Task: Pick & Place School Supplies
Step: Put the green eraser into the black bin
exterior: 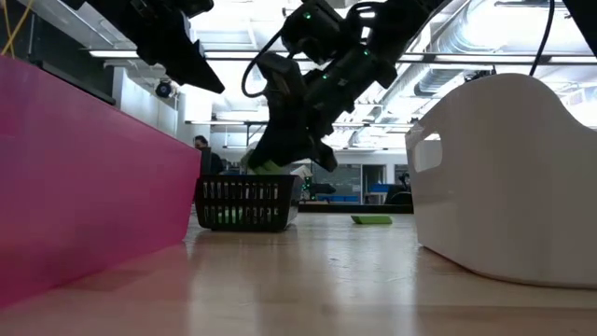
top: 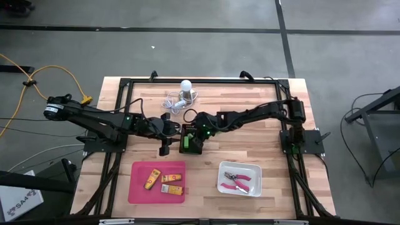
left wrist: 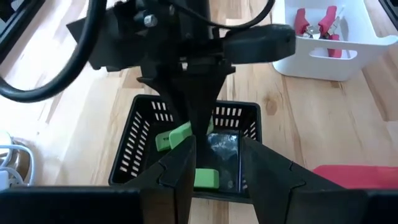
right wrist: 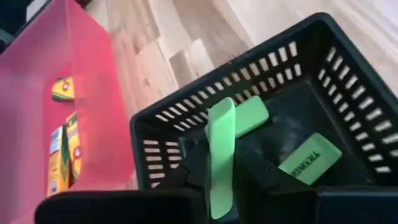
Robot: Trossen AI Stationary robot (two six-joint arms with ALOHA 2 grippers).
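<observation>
**Risk: green piece slips from the grip**

The right gripper [right wrist: 221, 177] pinches a flat bright-green oblong piece [right wrist: 222, 155] on edge over the black slotted plastic basket [right wrist: 186, 118]; a skewed release may drop it outside. The left gripper [left wrist: 214, 165] hovers beside, fingers spread.

One camera looks straight down over the whole pale wooden table [top: 206, 106], another sits at tabletop height facing the room behind, and both wrist cameras look down closely into the black slotted plastic basket [left wrist: 186, 149], which all four views share.
</observation>
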